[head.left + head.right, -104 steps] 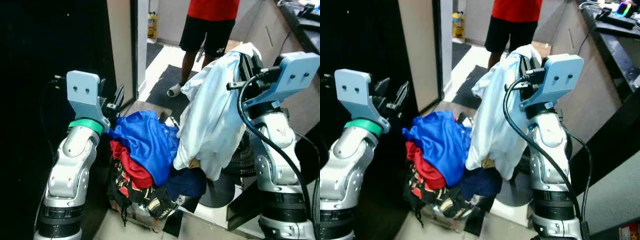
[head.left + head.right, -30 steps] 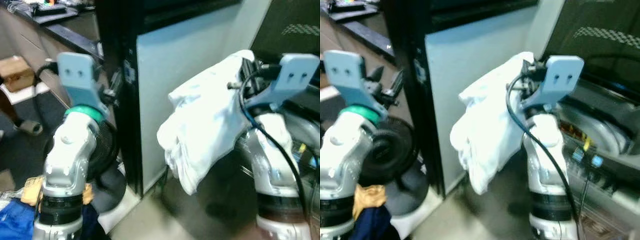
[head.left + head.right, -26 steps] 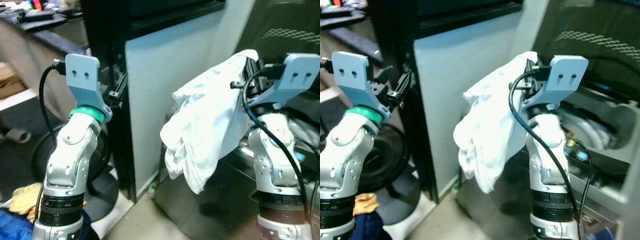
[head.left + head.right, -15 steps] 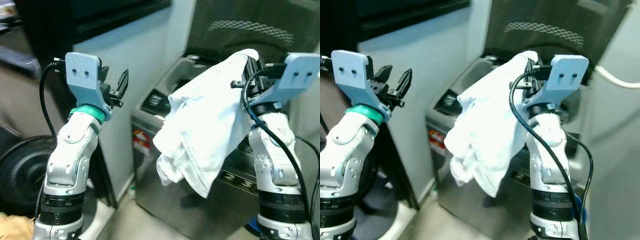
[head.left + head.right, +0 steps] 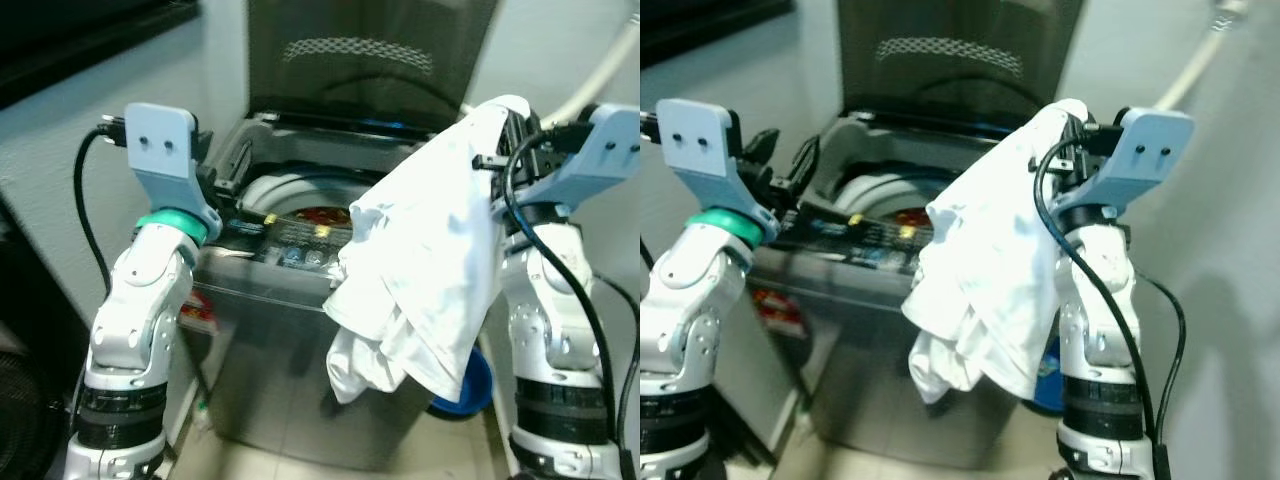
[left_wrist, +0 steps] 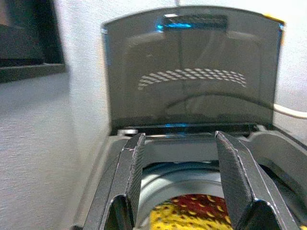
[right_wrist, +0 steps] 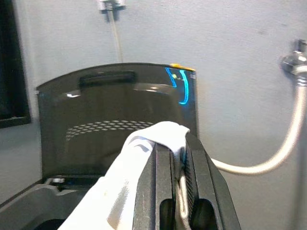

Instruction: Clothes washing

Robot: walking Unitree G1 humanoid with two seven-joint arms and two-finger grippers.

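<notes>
Facing open washer (image 5: 300, 330) against grey wall (image 5: 1230, 200)

Left hand (image 6: 180, 182) agape, right hand (image 7: 178, 160) clamped.

Draped white cloth garment (image 5: 430, 260) hides open grey top-loading washing machine (image 5: 290, 330)'s right side; blue round basin (image 5: 470, 385) mostly hidden behind it.

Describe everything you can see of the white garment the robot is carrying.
The garment is white, soft, crumpled cloth. Its top is pinched between the shut fingers of the right hand, held high. The rest hangs down in loose folds and bunches at the bottom, in front of the open washer. It drapes against the right arm.
</notes>
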